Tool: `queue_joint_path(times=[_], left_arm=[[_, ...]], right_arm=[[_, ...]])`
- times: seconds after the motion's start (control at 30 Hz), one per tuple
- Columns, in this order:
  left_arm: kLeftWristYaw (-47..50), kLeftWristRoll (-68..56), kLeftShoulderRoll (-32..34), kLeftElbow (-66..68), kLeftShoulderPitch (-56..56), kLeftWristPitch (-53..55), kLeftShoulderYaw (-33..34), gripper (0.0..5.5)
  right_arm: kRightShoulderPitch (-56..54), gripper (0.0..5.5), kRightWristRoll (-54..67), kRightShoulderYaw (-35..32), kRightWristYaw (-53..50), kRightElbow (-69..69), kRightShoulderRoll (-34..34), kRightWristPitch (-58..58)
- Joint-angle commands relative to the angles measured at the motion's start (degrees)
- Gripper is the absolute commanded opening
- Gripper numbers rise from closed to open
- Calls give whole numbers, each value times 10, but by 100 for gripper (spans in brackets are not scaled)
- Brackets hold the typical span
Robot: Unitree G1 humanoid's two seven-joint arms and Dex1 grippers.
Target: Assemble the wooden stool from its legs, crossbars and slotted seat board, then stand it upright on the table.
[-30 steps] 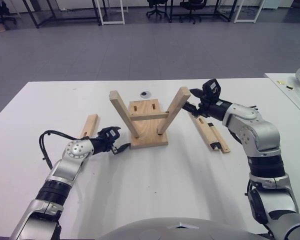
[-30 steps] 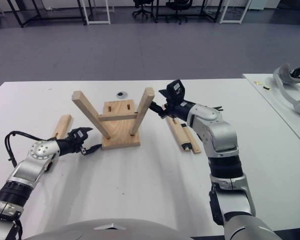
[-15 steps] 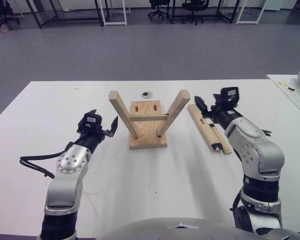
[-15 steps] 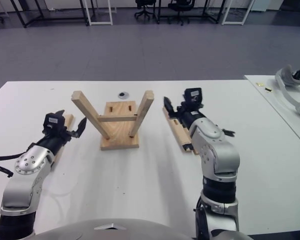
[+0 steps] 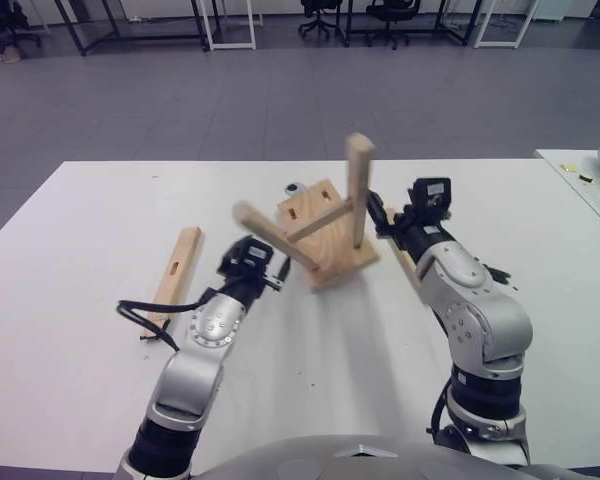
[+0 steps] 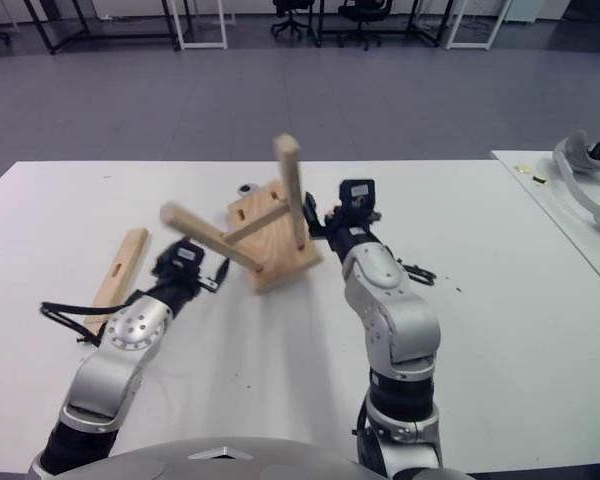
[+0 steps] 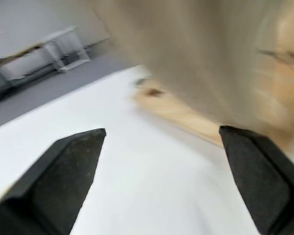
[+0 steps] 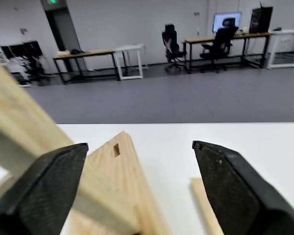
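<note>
Left eye view: half-built stool [image 5: 328, 232] tilted on one seat edge mid-table [image 5: 70, 230], between both grippers. Left gripper [image 5: 272, 274] near slanting leg [image 5: 275, 238], fingers spread. Right gripper [image 5: 384, 226] beside upright leg [image 5: 358, 190], fingers apart. Loose leg [image 5: 175, 272] lies left

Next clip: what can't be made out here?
- Left wrist view: wood beyond the open left gripper is blurred; which stool part is unclear.
- Right wrist view: loose wooden piece cut off by the lower edge and a finger.
- Left eye view: whether the right gripper touches the tilted stool; contact small, blurred.
- Left eye view: small dark object half hidden behind the seat board.
</note>
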Motion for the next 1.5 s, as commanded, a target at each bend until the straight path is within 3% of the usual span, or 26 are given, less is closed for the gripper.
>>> queue_joint_path(times=[0.03,0.47,0.7,1.03,1.4,1.5], left_arm=[[-18,-11,-3,-3,-12,-31,-1,430],[-25,-18,11,13,-34,-40,47,430],[-31,-21,6,33,-52,-51,54,430],[-23,-16,-20,59,-49,-71,40,430],[-12,-10,-34,86,-45,-100,38,430],[-10,-10,-35,92,-45,-106,39,430]], right_arm=[[21,401,15,1,34,35,-22,10],[-11,401,2,-51,67,128,-86,-49],[-134,401,32,-33,152,200,-92,-93],[-250,401,12,-28,175,380,-77,-175],[-288,219,13,-49,190,474,-82,-167],[-297,208,14,-38,240,485,-102,-171]])
